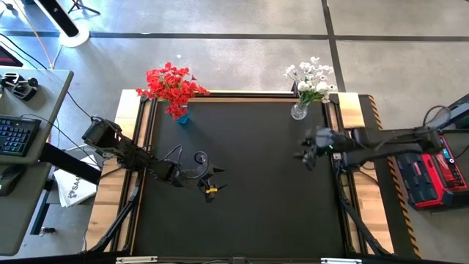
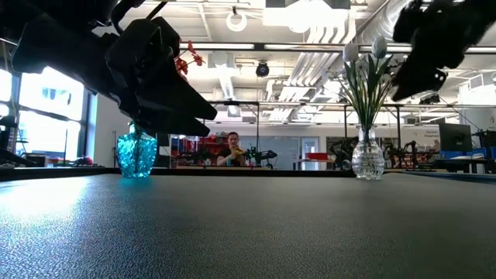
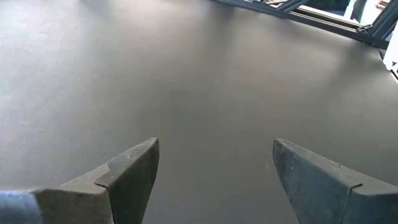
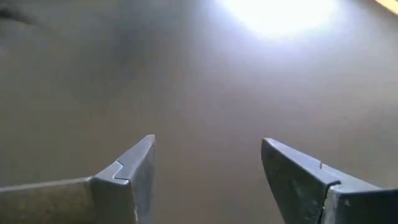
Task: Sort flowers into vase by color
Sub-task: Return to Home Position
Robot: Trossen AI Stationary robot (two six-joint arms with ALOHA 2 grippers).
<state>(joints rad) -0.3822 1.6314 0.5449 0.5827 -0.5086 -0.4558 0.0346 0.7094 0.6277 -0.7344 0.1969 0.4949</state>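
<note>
The red flowers (image 1: 172, 86) stand with their stems in a blue vase (image 1: 182, 117) at the table's far left; in the low view the blue vase (image 2: 136, 154) stands on the mat. The white flowers (image 1: 311, 79) stand in a clear glass vase (image 1: 299, 111) at the far right, the same glass vase (image 2: 367, 159) showing in the low view. My left gripper (image 1: 212, 183) hovers open over the mat's left-centre, empty (image 3: 214, 168). My right gripper (image 1: 304, 155) hovers open near the glass vase, empty (image 4: 208, 168).
The black mat (image 1: 249, 198) spreads between the arms, framed by a wooden border (image 1: 124, 110). A desk with a keyboard (image 1: 15, 136) stands left of the table, a red box (image 1: 425, 176) right of it. A person (image 2: 231, 151) sits far behind the table.
</note>
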